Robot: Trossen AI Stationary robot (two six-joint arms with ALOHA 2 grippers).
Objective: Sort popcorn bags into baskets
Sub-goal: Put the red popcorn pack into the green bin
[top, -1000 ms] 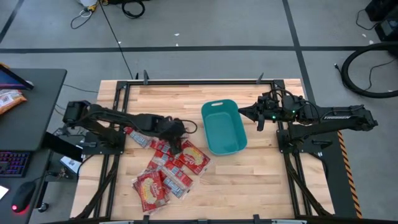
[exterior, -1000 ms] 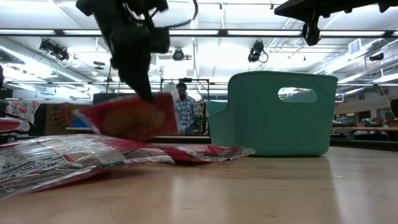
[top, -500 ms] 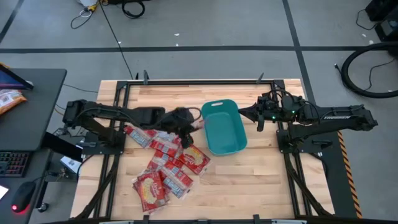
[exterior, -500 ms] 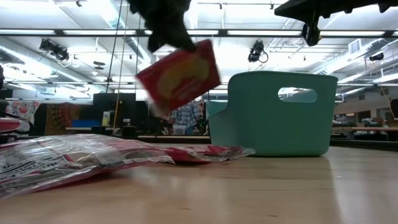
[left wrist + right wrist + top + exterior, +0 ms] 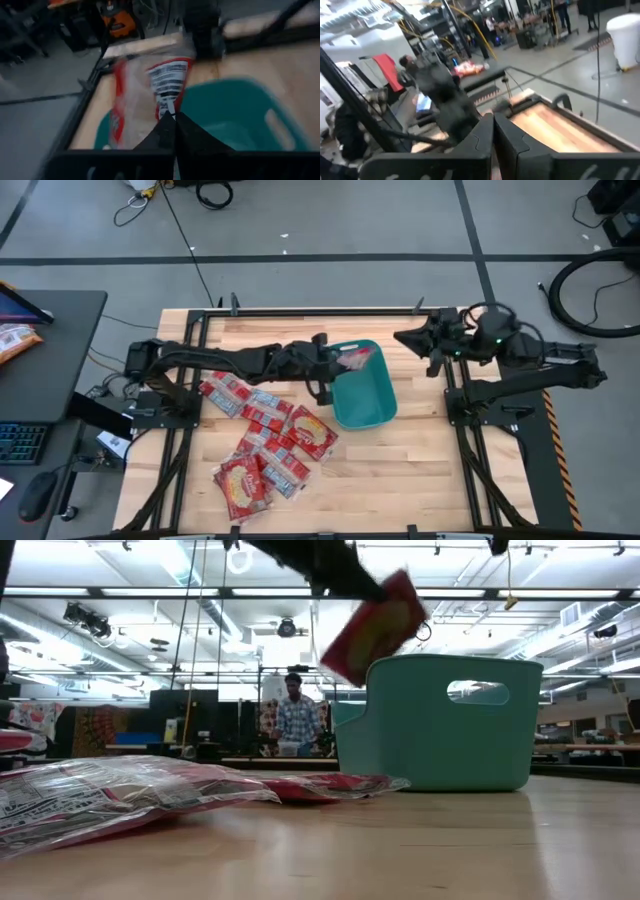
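Popcorn bag (image 5: 356, 360) in left claw (image 5: 335, 365) over basket (image 5: 362, 402); pile (image 5: 268, 442) beside.

Robotics lab: concrete floor (image 5: 330, 225), floor cables (image 5: 150, 205), ceiling strip lights (image 5: 120, 590).

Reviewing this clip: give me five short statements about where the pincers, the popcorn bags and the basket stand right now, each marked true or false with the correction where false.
1. The left pincer is shut on a popcorn bag. True.
2. That bag already lies flat on the floor of the teal basket. False: it hangs in the air over the basket's rim.
3. More popcorn bags lie in a heap on the wooden table. True.
4. The right pincer holds a second bag. False: it is shut on nothing, raised beside the basket.
5. The basket lies tipped on its side. False: it stands upright, its handle cutout showing in the low view.
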